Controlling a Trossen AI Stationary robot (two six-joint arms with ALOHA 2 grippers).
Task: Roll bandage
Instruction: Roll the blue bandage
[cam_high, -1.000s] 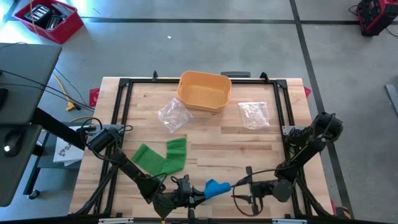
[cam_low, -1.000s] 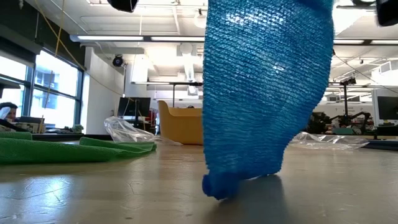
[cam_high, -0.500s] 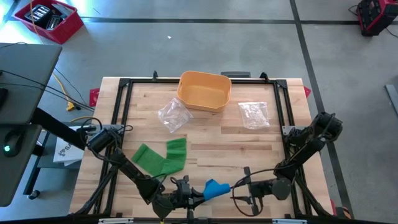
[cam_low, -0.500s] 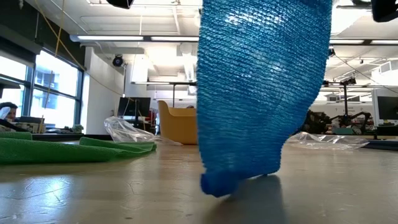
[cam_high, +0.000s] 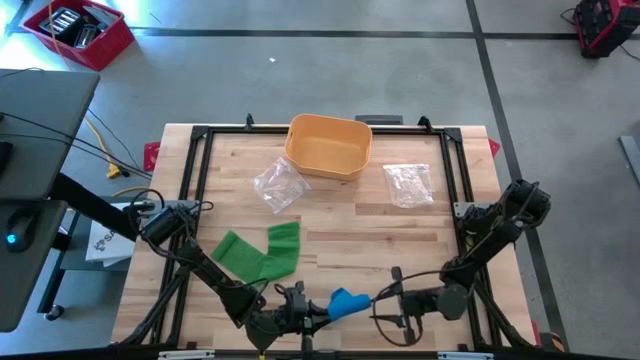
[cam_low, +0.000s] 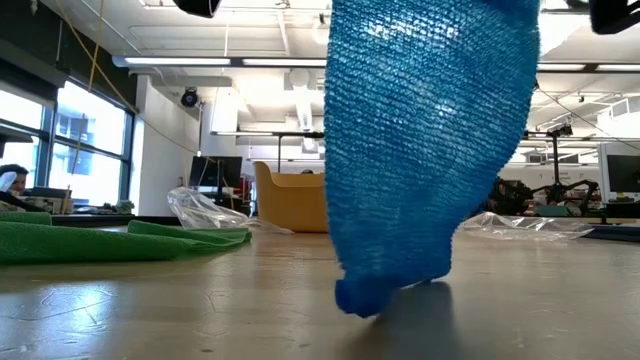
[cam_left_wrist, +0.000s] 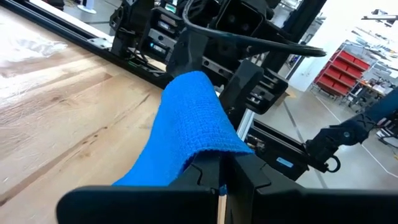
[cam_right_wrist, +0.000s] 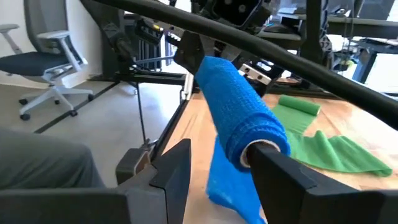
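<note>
A blue bandage (cam_high: 347, 300) hangs in the air close to the table's near edge, between my two grippers. It is partly rolled into a tube (cam_right_wrist: 233, 106), and a loose tail (cam_low: 420, 150) hangs from it. My left gripper (cam_high: 320, 311) comes in level from the table's left and is shut on one end. My right gripper (cam_high: 378, 297) comes in level from the right with its fingers apart around the tube's other end. A green bandage (cam_high: 262, 252) lies unrolled flat on the table, farther left. My left gripper pinches the blue bandage's end (cam_left_wrist: 208, 163) between its two shut fingers, level from the table's left. The rolled part rises away from the fingers, clear of the table. My right gripper has one finger (cam_right_wrist: 280, 171) against the tube's open end (cam_right_wrist: 261, 150); its tip goes inside. The other finger (cam_right_wrist: 177, 165) stands apart. The tail's lower end (cam_low: 365, 297) rests on the table.
An orange bin (cam_high: 329, 145) stands at the far middle, with a clear plastic bag (cam_high: 278, 183) to its left and another (cam_high: 408, 184) to its right. Black frame rails (cam_high: 190, 180) run along the table's edges. Bare wood lies between the bags and the grippers.
The hanging tail of the blue bandage has swayed a little sideways. Its lower end has stayed on the table. Both grippers have kept their places.
</note>
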